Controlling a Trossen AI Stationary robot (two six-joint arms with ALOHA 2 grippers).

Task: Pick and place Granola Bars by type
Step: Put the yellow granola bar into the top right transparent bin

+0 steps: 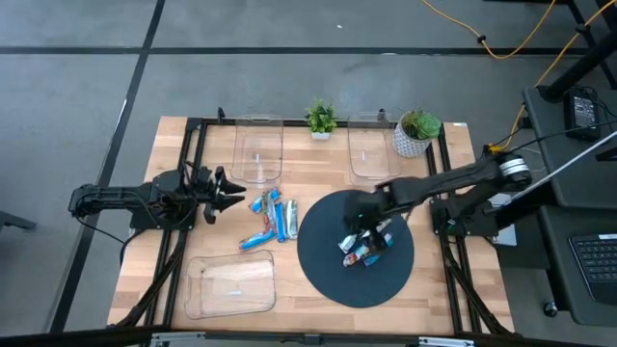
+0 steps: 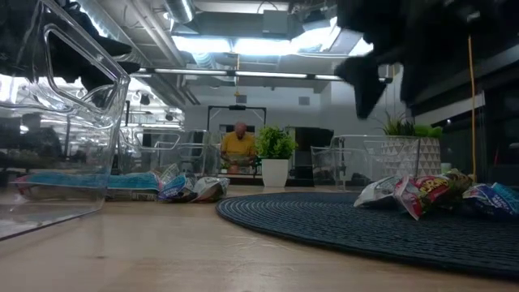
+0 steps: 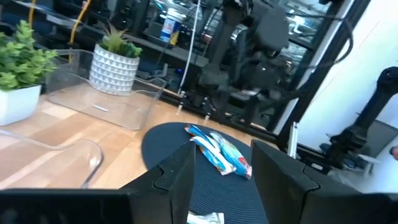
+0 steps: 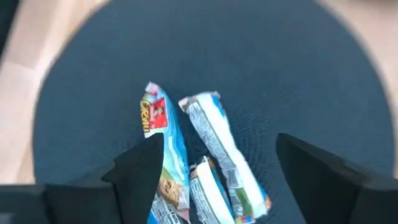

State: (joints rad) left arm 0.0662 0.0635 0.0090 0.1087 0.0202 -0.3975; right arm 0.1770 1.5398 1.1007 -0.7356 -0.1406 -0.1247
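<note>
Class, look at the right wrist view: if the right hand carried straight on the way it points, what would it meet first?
Most likely the granola bars heaped on the dark round mat. The right hand hangs open above them; how far is unclear.

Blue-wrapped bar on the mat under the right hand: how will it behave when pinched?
The blue-wrapped granola bar looks small and flat, so probably light and unlikely to roll. Its glossy wrapper may slip or crinkle. It touches the white-wrapped bar, so the open right hand may nudge both across the round mat.
</note>
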